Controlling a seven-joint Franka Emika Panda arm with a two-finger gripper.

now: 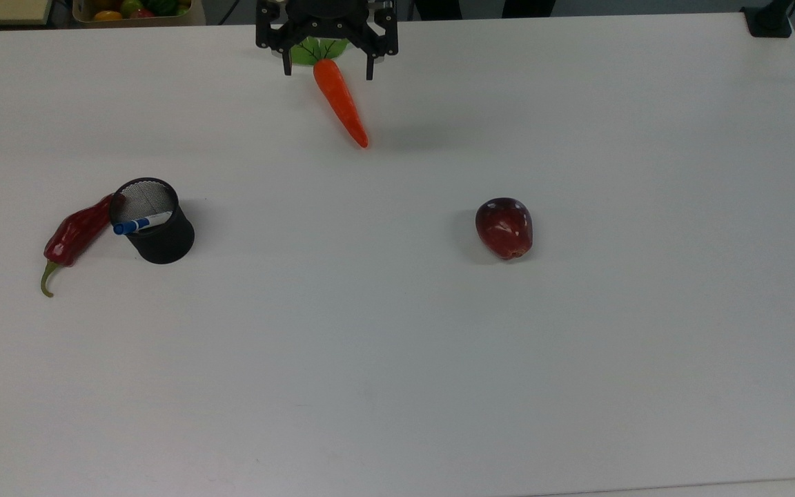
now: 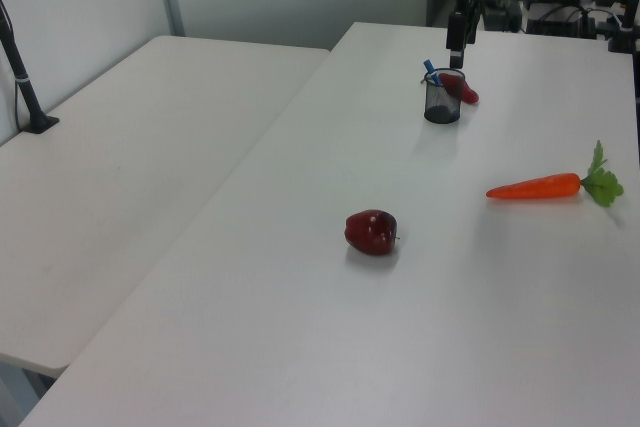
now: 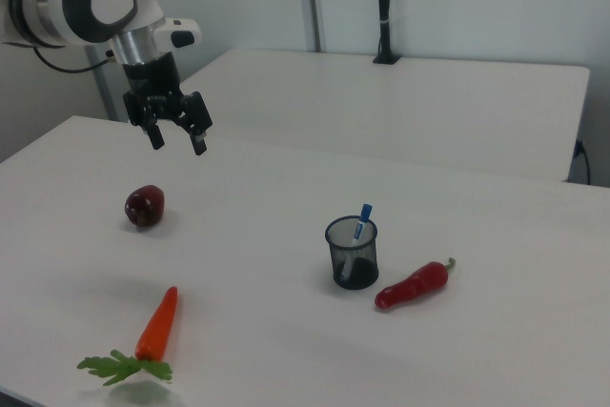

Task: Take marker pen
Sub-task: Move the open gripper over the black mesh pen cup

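Observation:
The marker pen (image 1: 141, 223), white with a blue cap, stands tilted inside a black mesh cup (image 1: 154, 221) on the top view's left, cap poking over the rim. In the right view the marker pen (image 3: 363, 220) sticks out of the cup (image 3: 352, 253); in the left view its blue cap (image 2: 430, 68) shows above the cup (image 2: 442, 99). My gripper (image 1: 328, 70) hangs open and empty at the table's far edge, high over the carrot's leaves and well away from the cup. The right view shows the gripper (image 3: 178, 144) in the air with its fingers spread.
An orange carrot (image 1: 341, 102) lies below the gripper. A red chili pepper (image 1: 76, 231) leans against the cup's left side in the top view. A dark red apple (image 1: 504, 227) sits right of centre. A crate of fruit (image 1: 132, 10) stands beyond the table's far edge.

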